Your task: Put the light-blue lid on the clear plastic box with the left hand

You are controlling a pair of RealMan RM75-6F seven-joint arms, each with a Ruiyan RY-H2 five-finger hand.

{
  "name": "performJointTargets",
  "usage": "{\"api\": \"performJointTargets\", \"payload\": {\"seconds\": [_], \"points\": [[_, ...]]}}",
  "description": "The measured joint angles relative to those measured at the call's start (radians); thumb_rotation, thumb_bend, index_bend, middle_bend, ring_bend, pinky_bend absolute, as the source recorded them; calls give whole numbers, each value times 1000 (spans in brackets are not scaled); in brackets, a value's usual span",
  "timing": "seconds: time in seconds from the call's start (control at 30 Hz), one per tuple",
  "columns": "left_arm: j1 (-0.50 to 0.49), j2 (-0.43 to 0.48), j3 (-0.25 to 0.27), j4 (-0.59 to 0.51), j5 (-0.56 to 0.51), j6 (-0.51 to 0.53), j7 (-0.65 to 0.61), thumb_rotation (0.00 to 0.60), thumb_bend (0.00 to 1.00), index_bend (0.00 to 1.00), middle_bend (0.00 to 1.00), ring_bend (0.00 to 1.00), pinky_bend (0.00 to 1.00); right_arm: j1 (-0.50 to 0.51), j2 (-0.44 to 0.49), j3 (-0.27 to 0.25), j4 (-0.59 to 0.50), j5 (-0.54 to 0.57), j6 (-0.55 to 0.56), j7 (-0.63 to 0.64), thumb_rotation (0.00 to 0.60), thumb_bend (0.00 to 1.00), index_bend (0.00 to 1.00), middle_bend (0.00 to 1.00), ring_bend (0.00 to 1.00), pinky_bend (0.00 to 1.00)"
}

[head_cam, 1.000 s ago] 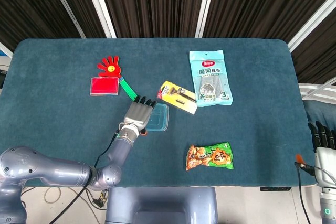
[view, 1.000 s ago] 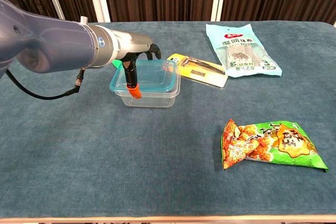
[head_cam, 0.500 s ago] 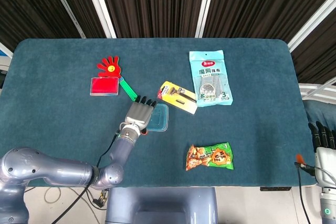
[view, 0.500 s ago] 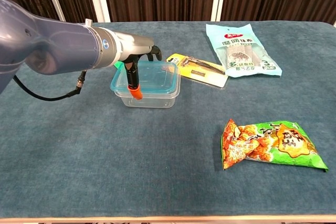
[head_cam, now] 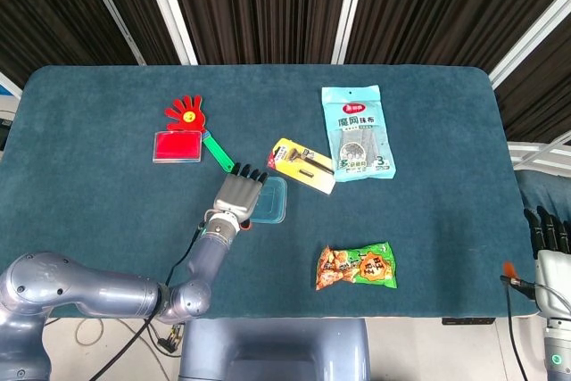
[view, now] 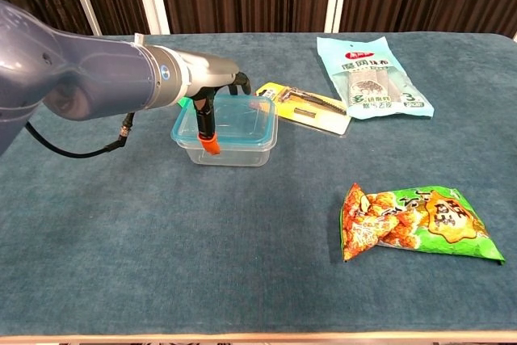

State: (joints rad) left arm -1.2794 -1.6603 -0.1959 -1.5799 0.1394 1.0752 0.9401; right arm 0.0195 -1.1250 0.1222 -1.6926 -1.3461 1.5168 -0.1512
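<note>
The light-blue lid (view: 239, 119) lies level on top of the clear plastic box (view: 226, 149), its rim lining up with the box's rim all round as far as the chest view shows. Box and lid stand near the middle of the dark teal surface (head_cam: 107, 131). Nothing can be seen inside the box through its clear walls.

The left hand (head_cam: 237, 194) reaches over the lid's left side from the robot's side, palm down, fingers stretched across the lid toward its far edge. In the chest view the thumb, tipped with an orange pad (view: 212, 145), hangs down the near-left wall of the box. Whether the hand grips the lid or only rests on it cannot be told.

Just beyond the box, to the right, lies a yellow card-backed pack (head_cam: 303, 165) with a dark tool on it; its print is too small to read. Further right is a pale blue packet (view: 371, 73) with Chinese characters and a large "3" at its lower corner. Near the front edge lies a green and orange snack bag (view: 418, 220), its writing unreadable. To the left sit a red flat case (head_cam: 177, 145), a red hand-shaped clapper (head_cam: 186, 111) and a green strip (head_cam: 217, 150).

The right hand (head_cam: 546, 231) shows at the far right edge, off the surface, fingers pointing up and holding nothing.
</note>
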Motion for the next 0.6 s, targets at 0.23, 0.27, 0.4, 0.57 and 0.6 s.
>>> {"api": "performJointTargets", "payload": {"seconds": [0.23,0.27,0.4,0.57,0.6], "points": [[0,-11,4,4,6,15,17,600,263,106,351,6,0,0,0,0,0,-2,2,1,600,353,15,14,0,0],[1,-15,6,7,8,19,20,600,262,106,350,6,0,0,0,1,0,-2,2,1,600,353,15,14,0,0],[3,-23,9,14,12,26,27,600,260,106,345,6,0,1,1,2,-2,-1,1,1,600,353,15,14,0,0],[8,-29,6,18,11,31,35,600,259,104,332,6,0,1,2,2,-4,0,1,1,600,353,15,14,0,0],[8,-29,6,18,10,31,36,600,259,104,329,6,0,1,2,2,-4,0,1,1,600,353,15,14,0,0]]}}
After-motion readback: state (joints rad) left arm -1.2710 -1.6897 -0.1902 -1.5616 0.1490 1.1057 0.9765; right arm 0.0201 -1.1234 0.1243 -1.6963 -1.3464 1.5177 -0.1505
